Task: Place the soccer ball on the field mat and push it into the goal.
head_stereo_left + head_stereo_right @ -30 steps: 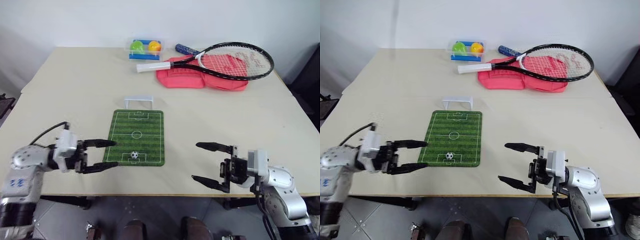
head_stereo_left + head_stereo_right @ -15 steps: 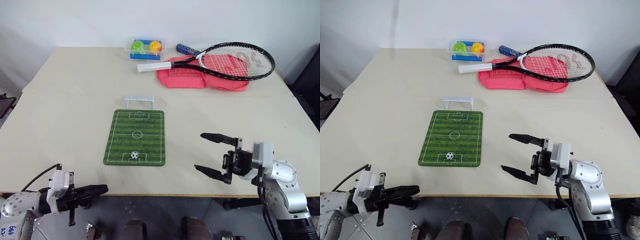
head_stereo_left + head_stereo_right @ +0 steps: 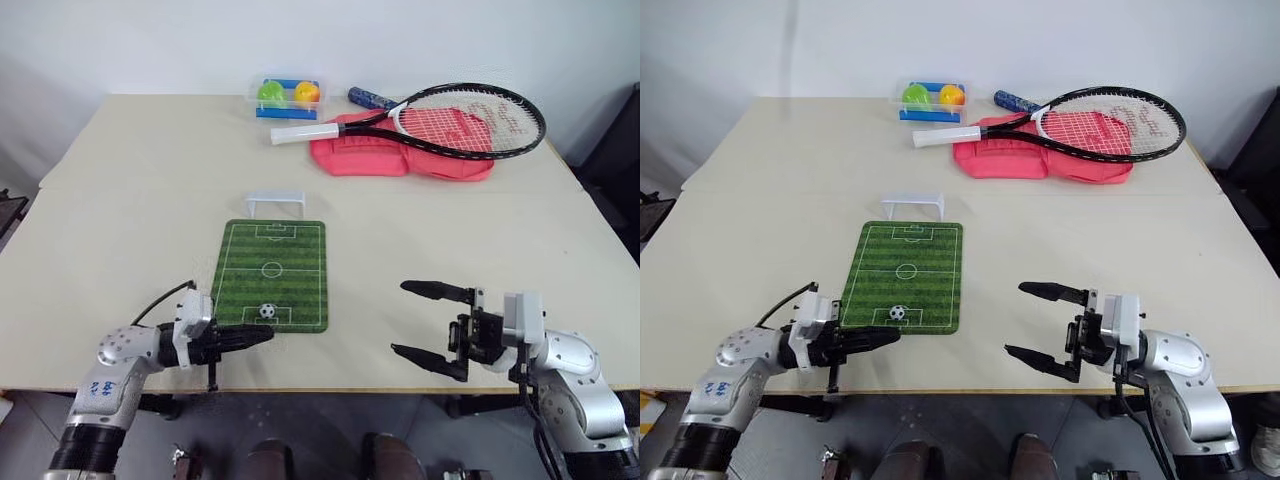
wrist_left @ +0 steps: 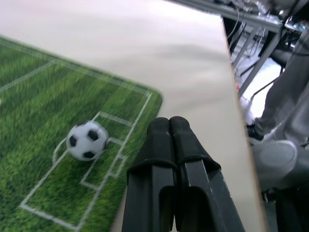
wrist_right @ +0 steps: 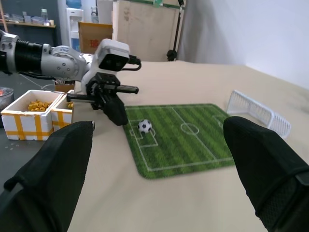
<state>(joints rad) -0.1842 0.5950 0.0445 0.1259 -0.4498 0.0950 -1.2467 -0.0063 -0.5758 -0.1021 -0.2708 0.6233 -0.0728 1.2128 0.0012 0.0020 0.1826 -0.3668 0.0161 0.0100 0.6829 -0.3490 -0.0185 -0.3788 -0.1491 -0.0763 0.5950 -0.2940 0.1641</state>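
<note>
The soccer ball [image 3: 267, 311], tiny and white with black patches, rests on the near end of the green field mat [image 3: 272, 274], inside the near penalty box. The white goal [image 3: 276, 201] stands just past the mat's far edge. My left gripper [image 3: 262, 336] is shut and empty, its tips at the mat's near edge a little short of the ball [image 4: 87, 140]. Over the table's near right edge, my right gripper [image 3: 418, 319] is open with nothing between its fingers, well to the right of the mat [image 5: 179, 135].
At the table's far side lie a tennis racket [image 3: 440, 115] on a red cover [image 3: 400, 156] and a clear box [image 3: 287, 97] holding a green and an orange ball. Yellow and white bins [image 5: 37, 108] stand beyond the table in the right wrist view.
My left gripper shut, drew back to the table's near edge, then came forward and rightward to the mat's near edge by the ball. The right gripper, ball and mat stayed put.
</note>
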